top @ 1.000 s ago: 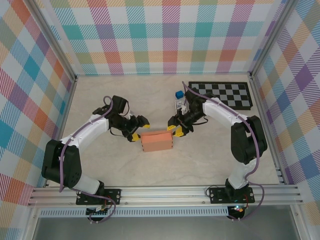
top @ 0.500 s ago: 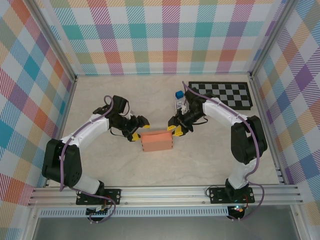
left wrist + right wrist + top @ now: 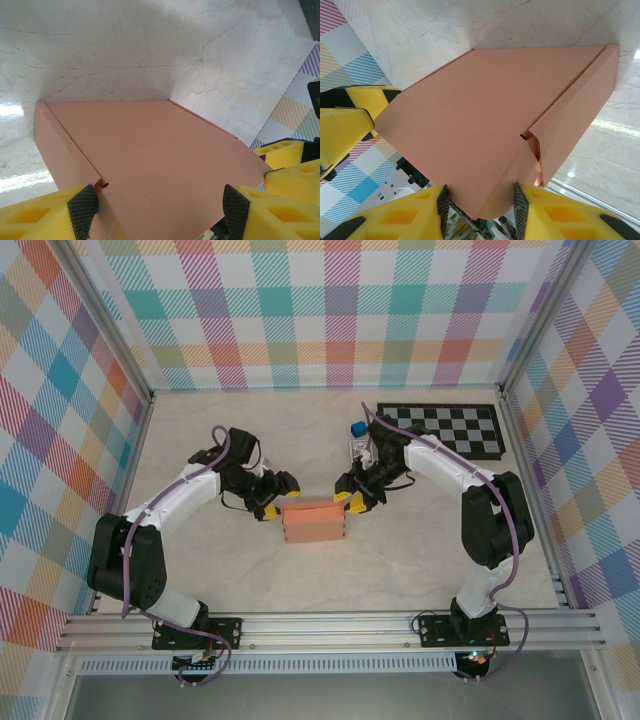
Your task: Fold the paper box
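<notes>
Paper box: salmon-orange cardboard, folded into a closed rectangular shape, lying flat near the middle of the worktop, long side running left to right; a small tab is showing at one corner seam in both wrist views. Right gripper: sitting at the box's upper right corner, its fingers standing part open around that corner, with space left between the two dark pads. Left gripper: sitting at the box's upper left corner, its fingers standing wide apart with the box's end lying between them; whether the pads are pressing on the cardboard cannot be told. Both arms are reaching inward from their bases toward the box, the two grippers facing one another across it. Small blue cube: resting behind the right gripper, well apart from the box. Blue-white card pack: lying just in front of the cube. Black-and-white checkerboard mat: lying flat at the far right of the worktop. Enclosure walls: carrying a pastel plaid pattern.
</notes>
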Robot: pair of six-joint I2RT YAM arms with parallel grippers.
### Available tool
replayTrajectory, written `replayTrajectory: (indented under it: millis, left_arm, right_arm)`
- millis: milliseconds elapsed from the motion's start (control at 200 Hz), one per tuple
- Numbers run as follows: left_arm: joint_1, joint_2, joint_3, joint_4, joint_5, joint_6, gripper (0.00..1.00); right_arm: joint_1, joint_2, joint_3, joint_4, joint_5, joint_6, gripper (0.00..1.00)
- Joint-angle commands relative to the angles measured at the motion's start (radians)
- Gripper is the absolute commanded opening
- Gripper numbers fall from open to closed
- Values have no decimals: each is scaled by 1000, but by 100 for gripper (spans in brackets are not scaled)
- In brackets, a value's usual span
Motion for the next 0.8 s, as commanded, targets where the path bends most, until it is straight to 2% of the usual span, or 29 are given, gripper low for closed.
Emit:
replayTrajectory:
  millis: [0,495,795]
  left_arm:
    - [-20,21,14,-35,-27,48,71]
    - [-20,31,1,-30,-65,101,70]
    - [-20,27,-10,-33,-92,120,70]
  right_arm:
    - [20,28,22,-20,15,-17,41]
    - [22,32,-5,-11,71,-93,34]
    - [20,49,15,-46,86,-138,34]
